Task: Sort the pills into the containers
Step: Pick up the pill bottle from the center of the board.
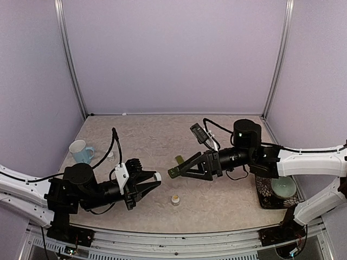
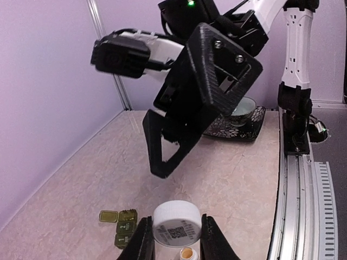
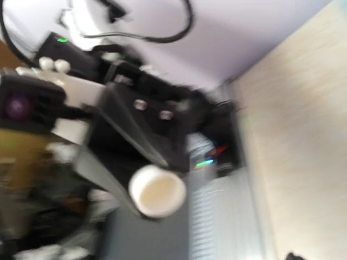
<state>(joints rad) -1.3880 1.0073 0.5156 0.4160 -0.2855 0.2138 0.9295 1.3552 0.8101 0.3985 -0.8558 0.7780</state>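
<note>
The dark green pill-box strip (image 1: 179, 159) lies mid-table; in the left wrist view (image 2: 123, 227) one lid stands open to its left. My left gripper (image 1: 155, 181) is shut on a white bottle cap (image 2: 176, 222) and holds it above the table. The small open pill bottle (image 1: 175, 200) stands just below it (image 2: 187, 253). My right gripper (image 1: 172, 173) hovers beside the pill box, pointing at the left gripper, and its tips are wide apart. The blurred right wrist view shows the cap (image 3: 157, 190) but not its own fingers.
A light blue mug (image 1: 80, 151) stands at the left, with a small clear object (image 1: 110, 156) beside it. A pale green bowl (image 1: 283, 188) sits on a dark patterned mat (image 1: 264, 195) at the right. Purple walls enclose the table.
</note>
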